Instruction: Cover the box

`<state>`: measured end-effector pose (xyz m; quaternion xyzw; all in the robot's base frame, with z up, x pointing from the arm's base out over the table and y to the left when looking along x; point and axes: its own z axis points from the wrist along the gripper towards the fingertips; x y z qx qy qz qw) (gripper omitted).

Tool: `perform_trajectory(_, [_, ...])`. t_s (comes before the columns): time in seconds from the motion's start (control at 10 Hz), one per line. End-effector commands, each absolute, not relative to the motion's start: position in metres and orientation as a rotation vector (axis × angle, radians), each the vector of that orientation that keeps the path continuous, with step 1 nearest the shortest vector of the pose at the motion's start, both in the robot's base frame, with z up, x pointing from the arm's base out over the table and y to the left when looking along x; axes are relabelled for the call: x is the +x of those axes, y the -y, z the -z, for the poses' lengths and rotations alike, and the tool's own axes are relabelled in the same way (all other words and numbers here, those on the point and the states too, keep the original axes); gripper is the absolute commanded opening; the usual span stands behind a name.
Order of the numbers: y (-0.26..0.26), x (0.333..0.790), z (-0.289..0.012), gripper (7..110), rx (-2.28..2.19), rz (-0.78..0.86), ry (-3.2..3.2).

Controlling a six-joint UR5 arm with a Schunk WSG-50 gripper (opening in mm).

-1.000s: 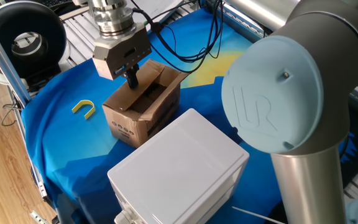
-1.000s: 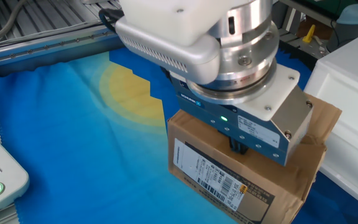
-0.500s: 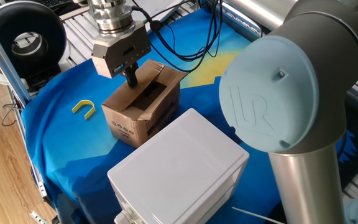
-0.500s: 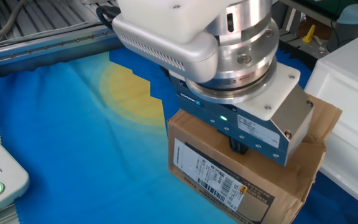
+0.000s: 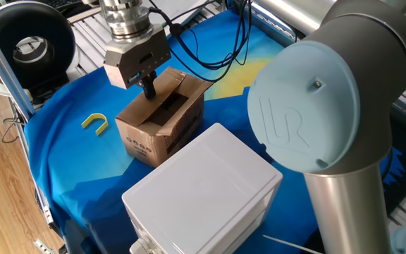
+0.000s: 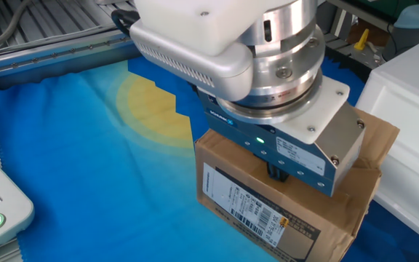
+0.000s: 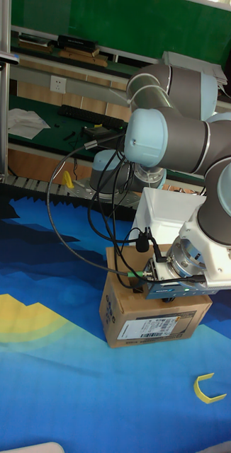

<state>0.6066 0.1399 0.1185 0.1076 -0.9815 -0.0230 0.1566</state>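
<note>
Under the gripper (image 5: 149,90), corrugated carton (image 5: 162,120)

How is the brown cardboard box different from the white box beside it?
The cardboard box is brown, the white box plain white. The cardboard box is smaller and lower than the white box. The cardboard box has a gap between its top flaps and black print on its side; the white box's top is closed and smooth. Both stand on the blue cloth.
</note>
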Motion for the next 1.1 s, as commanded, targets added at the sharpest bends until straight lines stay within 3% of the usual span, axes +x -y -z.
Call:
perform_trajectory(0.0, [-0.1432, 0.6073, -0.1191, 7, 0.306, 0.086, 2.812])
perform_trajectory(1.0, [-0.1419, 0.6074, -0.1188, 7, 0.300, 0.075, 2.810])
